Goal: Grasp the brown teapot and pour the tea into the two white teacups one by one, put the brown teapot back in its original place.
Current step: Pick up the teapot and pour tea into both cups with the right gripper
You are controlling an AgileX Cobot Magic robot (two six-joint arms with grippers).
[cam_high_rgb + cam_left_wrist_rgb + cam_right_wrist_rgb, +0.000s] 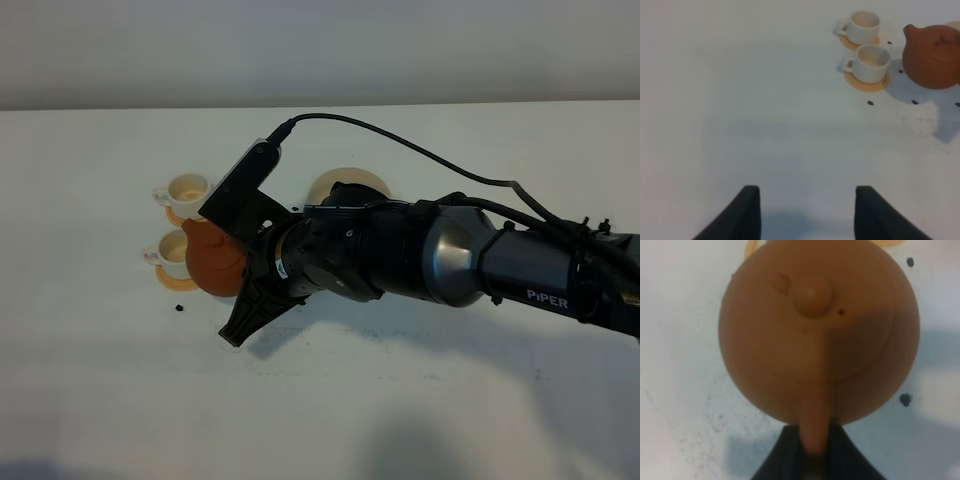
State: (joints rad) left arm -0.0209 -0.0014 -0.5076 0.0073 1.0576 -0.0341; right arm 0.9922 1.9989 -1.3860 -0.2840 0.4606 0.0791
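My right gripper (pixel 247 268) reaches across the middle and is shut on the loop handle of the brown teapot (pixel 212 258). The right wrist view shows the teapot (pixel 815 330) from above, its lid knob up and the handle between the fingers (pixel 785 457). It hangs just right of the nearer white teacup (pixel 176 249), its spout toward the cups. The farther teacup (pixel 187 189) stands behind. The left wrist view shows both teacups (pixel 872 62) (pixel 864 26) and the teapot (pixel 934 56). I see no tea. The pale beige coaster (pixel 352 181) lies bare behind the arm. My left gripper (pixel 805 215) is open and holds nothing.
Each cup sits on a small orange-tan coaster (pixel 866 83). A few small dark specks (pixel 870 103) lie on the white table (pixel 400 420) near the cups. The bulky right arm (pixel 450 255) covers the middle of the table.
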